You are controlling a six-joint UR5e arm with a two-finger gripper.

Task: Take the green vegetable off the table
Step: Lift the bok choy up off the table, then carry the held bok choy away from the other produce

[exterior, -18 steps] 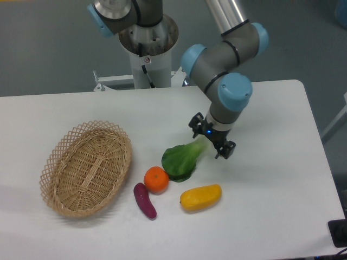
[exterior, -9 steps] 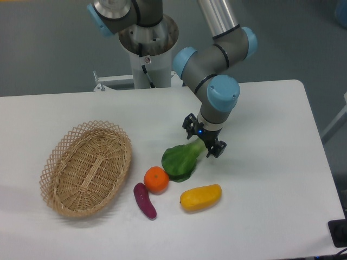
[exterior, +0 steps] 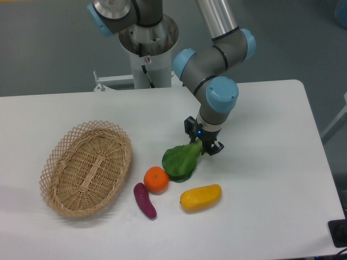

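The green vegetable [exterior: 179, 161] lies on the white table [exterior: 271, 162] with its dark leaf next to the orange and its pale stem pointing up-right. My gripper [exterior: 202, 143] points down at the stem end, with one finger on each side, and looks closed on the stem. The fingertips are hidden behind the gripper body and the stem. The leaf still rests on the table.
An orange [exterior: 156, 179] touches the leaf's lower left. A purple eggplant [exterior: 145, 200] lies below the orange, and a yellow oblong fruit [exterior: 200, 197] lies below the vegetable. An oval wicker basket [exterior: 87, 168] stands at the left. The arm's base [exterior: 147, 43] is at the back.
The gripper moved left from beside the stem to over it. Its jaws then narrowed around the stem. The vegetable shifted slightly.
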